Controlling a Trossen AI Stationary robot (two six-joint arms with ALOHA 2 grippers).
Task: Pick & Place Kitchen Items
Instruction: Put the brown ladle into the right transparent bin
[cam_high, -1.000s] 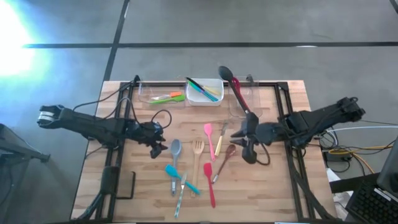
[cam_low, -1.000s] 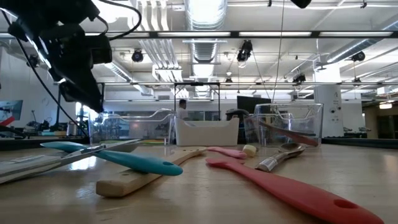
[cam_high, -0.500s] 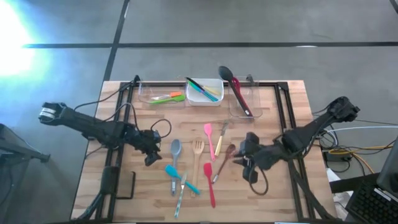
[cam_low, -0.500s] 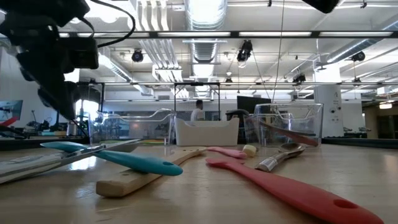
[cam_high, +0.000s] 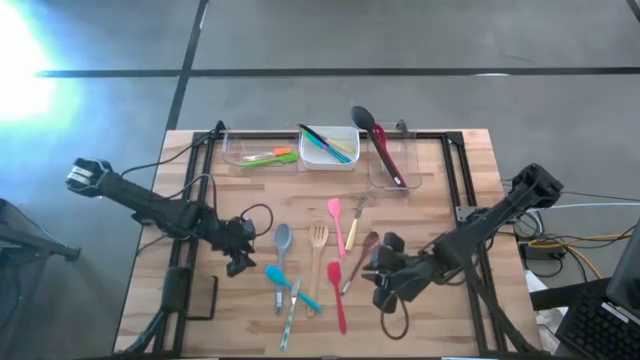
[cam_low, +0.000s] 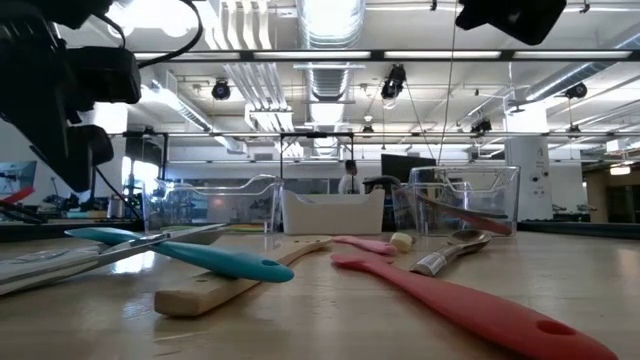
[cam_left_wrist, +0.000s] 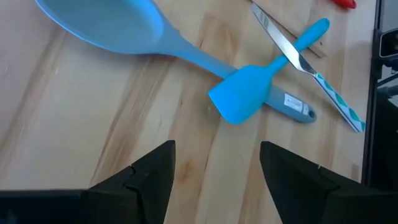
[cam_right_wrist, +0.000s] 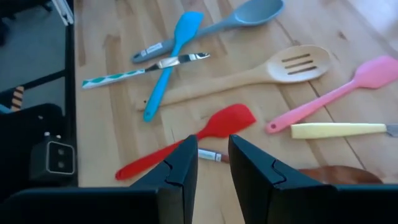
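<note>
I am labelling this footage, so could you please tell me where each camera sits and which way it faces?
High view: overhead, looking straight down on the table; shows both arms, left gripper and right gripper.
Low view: at tabletop height, looking level across the utensils to the tubs; dark arm parts at the top corners.
Left wrist view: on the left arm, looking down past its open fingers at the blue spatula.
Right wrist view: on the right arm, over the red spatula.
Both wrist views share the blue spatula.
</note>
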